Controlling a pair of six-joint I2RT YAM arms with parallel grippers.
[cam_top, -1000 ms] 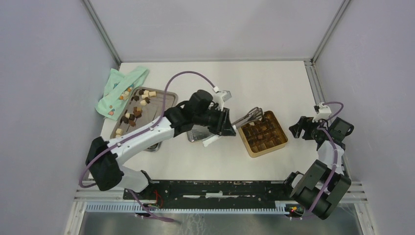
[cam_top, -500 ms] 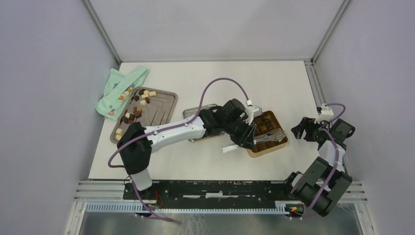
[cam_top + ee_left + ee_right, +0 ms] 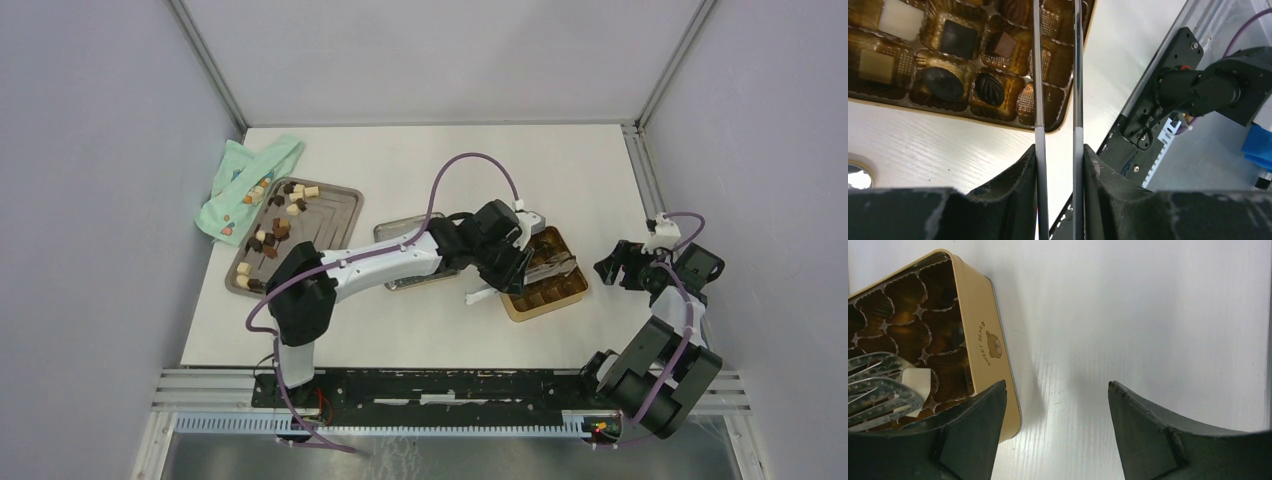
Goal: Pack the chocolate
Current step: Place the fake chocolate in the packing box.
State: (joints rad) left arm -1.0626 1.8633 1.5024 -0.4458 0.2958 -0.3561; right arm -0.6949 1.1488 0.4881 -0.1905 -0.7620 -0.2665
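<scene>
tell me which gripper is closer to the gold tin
Left. The left gripper, shut on the tweezers, is at the gold tin's left edge; the right gripper is open, apart to its right.

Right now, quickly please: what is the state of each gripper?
Left gripper: closed on the tweezers, with a cream-white chocolate at their tips.
Right gripper: open, holding nothing.

This is a robot test cell in a lab: a white table (image 3: 440, 160) closed in by plain grey panels (image 3: 90, 200) on aluminium posts (image 3: 207, 70), with a metal mounting rail (image 3: 440, 385) along the near edge.
</scene>
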